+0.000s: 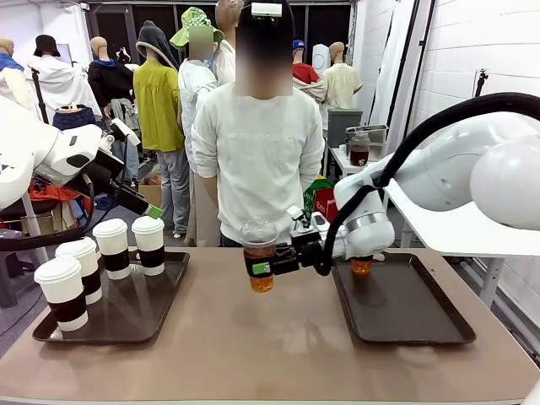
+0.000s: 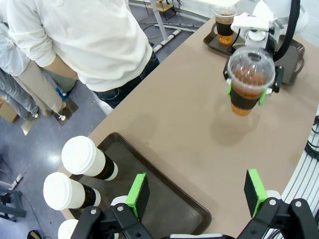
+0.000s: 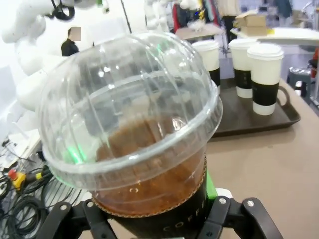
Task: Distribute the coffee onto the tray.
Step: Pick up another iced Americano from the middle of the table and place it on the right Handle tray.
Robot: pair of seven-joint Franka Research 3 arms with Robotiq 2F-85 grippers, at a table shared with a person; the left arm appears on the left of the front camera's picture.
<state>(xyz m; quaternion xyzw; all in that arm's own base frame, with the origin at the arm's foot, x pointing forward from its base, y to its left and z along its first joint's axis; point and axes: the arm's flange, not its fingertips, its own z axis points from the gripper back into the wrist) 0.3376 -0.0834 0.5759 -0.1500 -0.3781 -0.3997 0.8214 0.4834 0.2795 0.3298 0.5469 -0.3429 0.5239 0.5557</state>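
On the left tray [image 1: 169, 291] stand four sleeved paper cups [image 1: 112, 248], crowded together; a cup set down among them could knock one over. Above them the left claw [image 2: 197, 194] hangs wide open, holding nothing. Over the bare desk [image 1: 253, 346] the right claw [image 1: 272, 267] is clamped on a dome-lidded cup [image 1: 259, 255] of amber coffee, carried well clear of the surface; a squeeze could pop the lid. Another dome-lidded cup [image 2: 225, 24] sits on the right tray [image 1: 405, 312].

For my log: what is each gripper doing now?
Left gripper: open, holding nothing.
Right gripper: closed on the clear dome-lidded plastic cup of amber-brown drink.
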